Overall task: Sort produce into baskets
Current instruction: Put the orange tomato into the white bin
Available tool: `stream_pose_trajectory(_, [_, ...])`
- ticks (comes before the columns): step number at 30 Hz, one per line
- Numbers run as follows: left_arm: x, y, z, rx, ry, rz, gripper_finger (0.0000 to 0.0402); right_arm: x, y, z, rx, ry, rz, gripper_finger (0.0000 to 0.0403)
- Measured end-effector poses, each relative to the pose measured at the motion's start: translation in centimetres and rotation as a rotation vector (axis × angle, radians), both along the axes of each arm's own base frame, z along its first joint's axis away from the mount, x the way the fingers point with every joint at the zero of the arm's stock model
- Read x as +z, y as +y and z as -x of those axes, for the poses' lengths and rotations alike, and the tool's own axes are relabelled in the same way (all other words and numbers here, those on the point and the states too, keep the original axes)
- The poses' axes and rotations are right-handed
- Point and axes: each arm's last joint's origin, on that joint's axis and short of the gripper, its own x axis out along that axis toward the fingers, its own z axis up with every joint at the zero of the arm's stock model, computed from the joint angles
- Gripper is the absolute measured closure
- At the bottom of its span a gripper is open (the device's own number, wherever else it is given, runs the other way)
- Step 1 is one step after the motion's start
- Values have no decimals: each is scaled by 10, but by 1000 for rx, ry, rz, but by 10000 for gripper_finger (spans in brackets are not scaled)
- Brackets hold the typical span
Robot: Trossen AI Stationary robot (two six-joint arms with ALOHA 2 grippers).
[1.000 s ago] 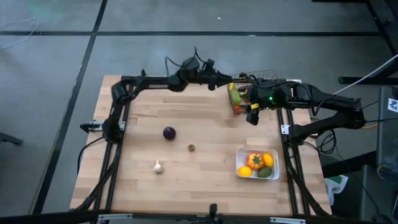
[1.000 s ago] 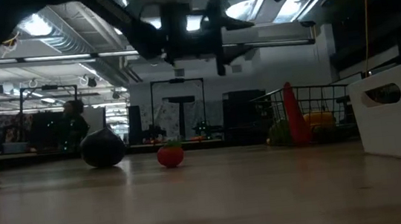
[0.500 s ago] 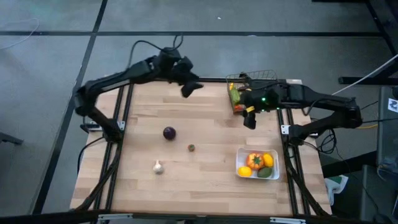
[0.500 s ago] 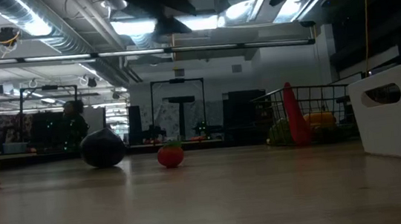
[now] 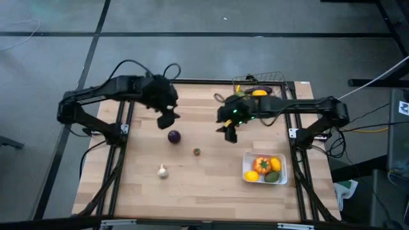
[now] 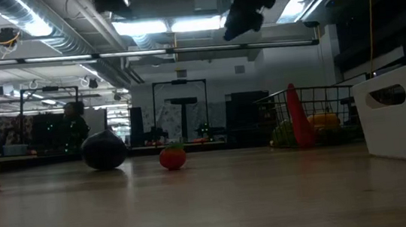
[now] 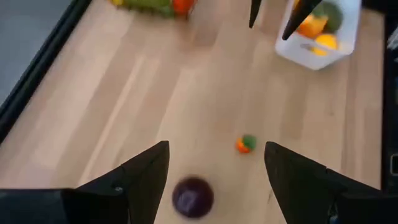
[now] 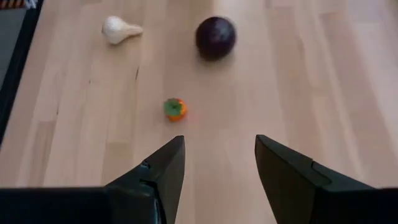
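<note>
On the pale wooden plank table (image 5: 211,185), three loose pieces of produce lie apart from one another: a smooth, round, dark purple eggplant (image 5: 174,136), a small orange-and-green tomato-like piece (image 5: 197,151) near it, toward the white tray, and a white, bulb-shaped garlic (image 5: 162,170) with a short pointed neck, on the eggplant's near side. The white tray (image 5: 246,167) is a shallow rectangular plastic container with rounded corners; it holds yellow, orange, red and green pieces. The wire-mesh basket (image 5: 276,78) is a square metal container at the far edge of the table, well apart from the eggplant; it holds yellow, orange, green and red items. The left gripper (image 5: 167,119) hangs raised just beside the eggplant on its far side, pointing down at the table, its fingers (image 7: 140,180) spread apart and empty. The right gripper (image 5: 229,132) hangs raised between the eggplant and the wire-mesh basket, its arm extending out from the basket side, its fingers (image 8: 158,173) also parted and holding nothing.
</note>
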Motion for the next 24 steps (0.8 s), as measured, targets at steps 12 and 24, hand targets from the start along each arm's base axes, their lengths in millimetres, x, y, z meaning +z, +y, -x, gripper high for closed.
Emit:
stream_pose_trajectory(12, [1, -56, 37, 162, -12, -160, 141, -68, 47, -60, 147, 1, 15, 210])
stream_pose_trajectory(24, [-79, -84, 39, 206, -47, -71, 141, -123, 63, -92, 166, -6, 37, 210])
